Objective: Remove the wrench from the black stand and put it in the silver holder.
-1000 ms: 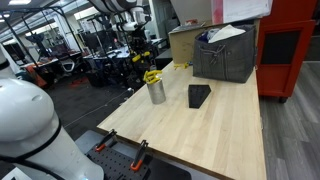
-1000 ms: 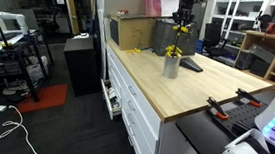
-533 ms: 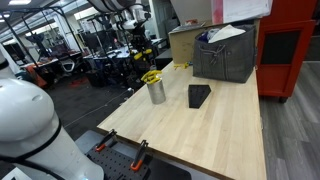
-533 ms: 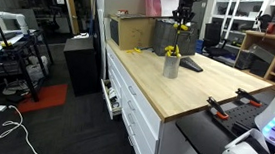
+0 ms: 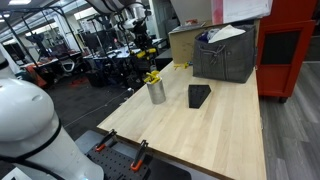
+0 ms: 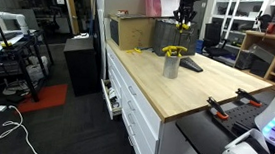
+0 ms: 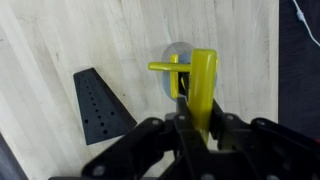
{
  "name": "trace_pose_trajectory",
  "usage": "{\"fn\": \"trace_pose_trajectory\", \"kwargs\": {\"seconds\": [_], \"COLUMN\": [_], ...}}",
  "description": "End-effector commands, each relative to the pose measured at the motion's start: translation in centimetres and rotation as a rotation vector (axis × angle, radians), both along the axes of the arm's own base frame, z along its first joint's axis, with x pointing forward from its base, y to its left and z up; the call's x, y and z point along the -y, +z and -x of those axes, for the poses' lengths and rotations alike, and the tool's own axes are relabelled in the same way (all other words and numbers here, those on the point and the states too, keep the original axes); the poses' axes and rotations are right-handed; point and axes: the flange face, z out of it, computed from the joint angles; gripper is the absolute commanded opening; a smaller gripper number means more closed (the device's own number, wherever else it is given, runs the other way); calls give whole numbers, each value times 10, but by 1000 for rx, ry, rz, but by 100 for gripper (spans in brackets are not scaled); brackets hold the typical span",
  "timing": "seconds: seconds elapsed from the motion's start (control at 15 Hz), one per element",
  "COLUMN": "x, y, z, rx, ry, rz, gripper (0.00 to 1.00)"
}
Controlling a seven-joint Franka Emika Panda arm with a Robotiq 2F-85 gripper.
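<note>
My gripper (image 7: 197,112) is shut on the yellow wrench (image 7: 203,72) and holds it in the air straight above the silver holder (image 7: 177,50). Another yellow tool (image 7: 163,67) lies across the holder's mouth. The black stand (image 7: 100,106), its top full of small holes, sits on the wooden table beside the holder and shows no tool in it. In both exterior views the gripper (image 5: 144,48) (image 6: 185,21) hangs well above the holder (image 5: 156,93) (image 6: 170,67), with the stand (image 5: 199,95) (image 6: 192,64) next to it.
A large dark grey bin (image 5: 226,56) and a cardboard box (image 5: 186,43) stand at the back of the table (image 5: 210,135). A red cabinet (image 5: 287,50) is beside the table. Clamps (image 5: 138,152) sit at the near edge.
The gripper with the wrench has shifted slightly upward over the holder. The yellow tool in the holder has moved too.
</note>
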Motion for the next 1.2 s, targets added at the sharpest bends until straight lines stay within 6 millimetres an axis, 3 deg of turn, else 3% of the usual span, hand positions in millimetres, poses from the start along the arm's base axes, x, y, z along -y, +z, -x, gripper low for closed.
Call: {"fn": "trace_pose_trajectory", "kwargs": {"seconds": [0.0,0.53,1.13], "x": [-1,-6,-4], "y": [2,-1,37], "z": [-8,-10,1], "rx": [48,33,61], "ry": [-65,-126,-116], "rz": [24,-30,-109], "gripper": [6,6,6]}}
